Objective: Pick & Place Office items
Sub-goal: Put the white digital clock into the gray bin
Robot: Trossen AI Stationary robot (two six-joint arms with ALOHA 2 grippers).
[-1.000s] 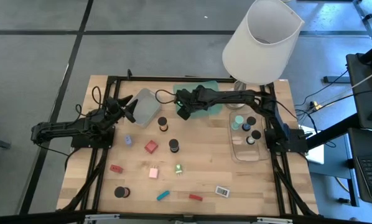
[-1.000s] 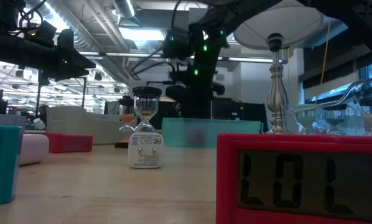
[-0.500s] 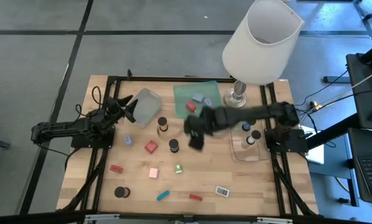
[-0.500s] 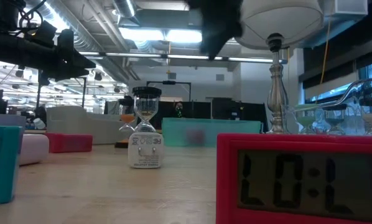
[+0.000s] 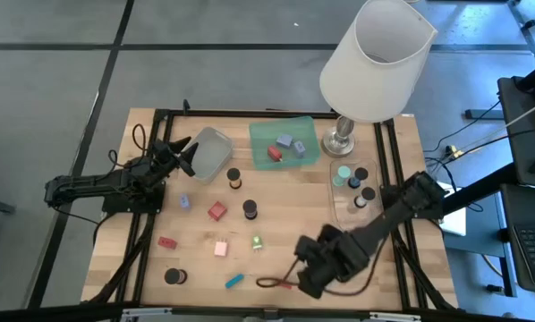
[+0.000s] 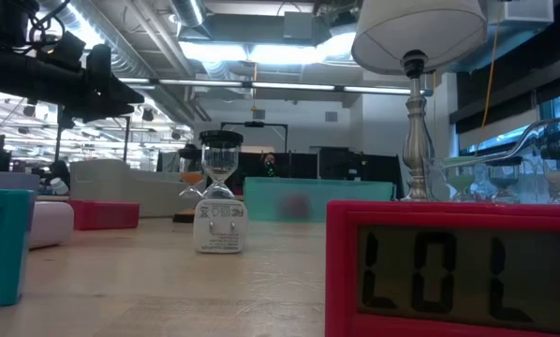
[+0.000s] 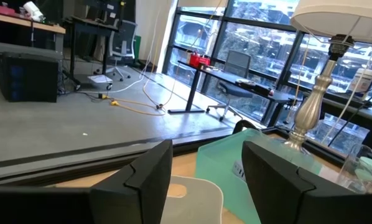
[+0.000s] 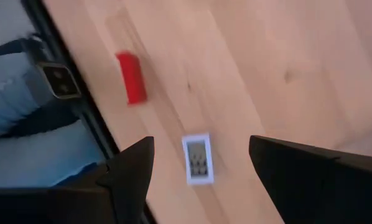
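Note:
Small office items lie scattered on the wooden table: black cylinders (image 5: 233, 178) (image 5: 250, 209) (image 5: 175, 276), a red block (image 5: 216, 211), a lavender piece (image 5: 186, 202), a pink block (image 5: 221, 248), a green cap (image 5: 257, 242) and a teal bar (image 5: 234, 281). My right gripper (image 5: 308, 273) hovers open near the table's near edge. In its wrist view a red bar (image 8: 131, 78) and a white-and-grey piece (image 8: 197, 158) lie on the wood below the spread fingers, untouched. My left gripper (image 5: 182, 154) waits open over the grey tray (image 5: 211, 152).
A green tray (image 5: 263, 134) at the far side holds a few pieces. A clear tray (image 5: 355, 219) on the right holds black cylinders and a mint cap. The white-shaded lamp (image 5: 375, 58) stands at the far right. A black frame rims the table.
My right arm has swung quickly from the green tray at the far side, across the table's middle, down to the near edge, where its gripper now hangs over the red bar and the white-and-grey piece. The items on the table have kept their places.

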